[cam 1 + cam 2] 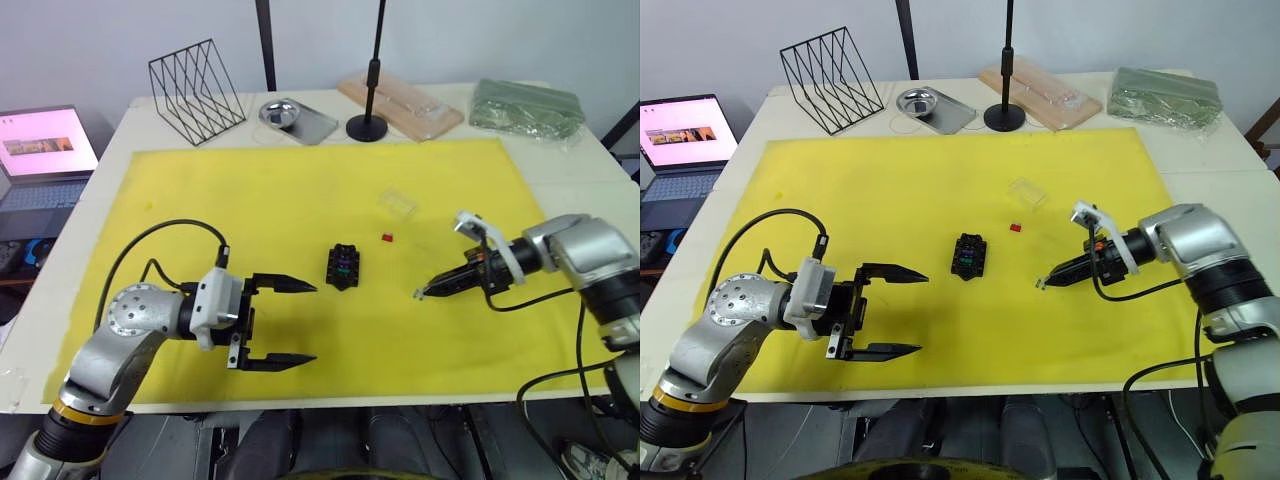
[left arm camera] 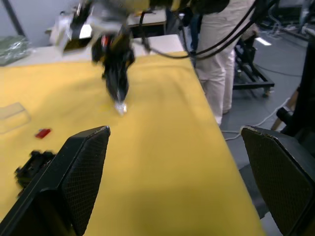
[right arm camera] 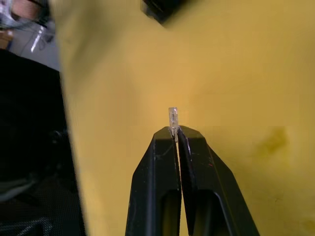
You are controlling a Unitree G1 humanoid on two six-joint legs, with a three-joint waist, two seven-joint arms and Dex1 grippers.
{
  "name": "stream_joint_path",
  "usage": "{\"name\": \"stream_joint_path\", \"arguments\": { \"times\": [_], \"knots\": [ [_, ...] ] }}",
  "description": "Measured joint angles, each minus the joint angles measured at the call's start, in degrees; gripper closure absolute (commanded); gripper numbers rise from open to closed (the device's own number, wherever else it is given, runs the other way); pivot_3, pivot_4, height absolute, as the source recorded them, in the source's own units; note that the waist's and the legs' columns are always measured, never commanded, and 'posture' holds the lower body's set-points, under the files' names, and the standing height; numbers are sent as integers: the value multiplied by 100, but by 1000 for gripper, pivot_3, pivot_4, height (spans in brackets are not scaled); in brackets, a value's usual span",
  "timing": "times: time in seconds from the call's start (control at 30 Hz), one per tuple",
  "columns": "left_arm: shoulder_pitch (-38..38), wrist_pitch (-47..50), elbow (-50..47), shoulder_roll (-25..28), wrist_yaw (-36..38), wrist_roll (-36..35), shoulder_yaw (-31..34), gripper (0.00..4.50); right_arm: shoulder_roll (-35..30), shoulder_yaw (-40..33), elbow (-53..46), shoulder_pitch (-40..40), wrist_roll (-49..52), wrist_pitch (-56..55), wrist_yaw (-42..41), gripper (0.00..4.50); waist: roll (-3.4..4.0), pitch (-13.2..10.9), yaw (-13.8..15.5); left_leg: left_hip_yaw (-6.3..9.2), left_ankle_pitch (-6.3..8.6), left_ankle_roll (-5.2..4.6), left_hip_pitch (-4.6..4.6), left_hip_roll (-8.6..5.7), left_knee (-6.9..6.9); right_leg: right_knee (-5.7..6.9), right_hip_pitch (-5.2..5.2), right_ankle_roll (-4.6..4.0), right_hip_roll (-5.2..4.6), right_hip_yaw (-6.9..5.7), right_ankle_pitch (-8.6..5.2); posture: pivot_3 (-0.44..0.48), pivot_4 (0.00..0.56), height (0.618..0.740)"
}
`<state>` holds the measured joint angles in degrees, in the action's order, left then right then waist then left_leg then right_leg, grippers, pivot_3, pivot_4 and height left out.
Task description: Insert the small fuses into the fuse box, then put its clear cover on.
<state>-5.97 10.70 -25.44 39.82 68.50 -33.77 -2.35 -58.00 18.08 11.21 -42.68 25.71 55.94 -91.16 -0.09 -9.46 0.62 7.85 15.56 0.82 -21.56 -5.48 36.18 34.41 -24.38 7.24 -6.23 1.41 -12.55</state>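
The black fuse box [image 1: 344, 266] sits mid-mat with green and purple bits showing in its top. A red fuse [image 1: 387, 237] lies on the yellow mat just right of and behind it. The clear cover [image 1: 396, 203] rests farther back. My right gripper [image 1: 420, 293] hovers right of the box, shut on a small clear fuse [image 3: 173, 118] that sticks out past its fingertips. My left gripper [image 1: 298, 322] stands open left of the box, nothing between its fingers [image 2: 78, 167].
At the table's back stand a black wire rack [image 1: 196, 88], a metal tray with a bowl [image 1: 290, 117], a lamp stand base [image 1: 367, 127], a wooden board in clear plastic wrap and a green bag [image 1: 527, 108]. A laptop [image 1: 40, 150] sits left.
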Motion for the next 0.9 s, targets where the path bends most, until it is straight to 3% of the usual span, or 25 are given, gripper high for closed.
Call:
{"name": "stream_joint_path", "arguments": {
  "times": [0.1, 0.2, 0.37, 0.6, 0.9],
  "knots": [
    [74, 195, 0, 31, -214, -195, 336, 0, -195, -744, -1304, 173, 443, 447, 392, 4476, -4, 2, 10, 3, 3, 3, 2, 9, 4, 1, 5, -3, 9, -2, 1, 0, 150, 740],
    [17, 271, 117, 1, -440, -189, 503, 0, 25, -1148, -2124, 238, 578, 717, 1161, 4476, -5, 2, 10, -1, 2, 4, 4, 10, 8, 1, 10, -6, 11, 0, 4, 0, 150, 740],
    [-337, -13, 620, -311, -801, 272, 493, 0, 675, -974, -3291, 35, 123, 740, 2819, 4476, -8, 4, 10, -1, -1, 12, 1, 11, 7, 2, 5, -2, 12, 0, 13, 0, 150, 740],
    [-866, -339, 1259, -1008, -1255, 1014, -61, 0, 1287, -432, -3515, -2, -197, 688, 3731, 4476, -13, 6, 16, 1, -3, 16, -2, 9, 12, -2, 5, -1, 12, -1, 25, 0, 150, 740],
    [-1212, -746, 2107, -1526, -1299, 1626, -669, 0, 1430, -13, -3428, -165, -453, 490, 4036, 4476, -13, 7, 4, 0, -3, 16, 1, 12, 9, 0, 3, -2, 17, 0, 25, 0, 150, 740]
  ]
}}
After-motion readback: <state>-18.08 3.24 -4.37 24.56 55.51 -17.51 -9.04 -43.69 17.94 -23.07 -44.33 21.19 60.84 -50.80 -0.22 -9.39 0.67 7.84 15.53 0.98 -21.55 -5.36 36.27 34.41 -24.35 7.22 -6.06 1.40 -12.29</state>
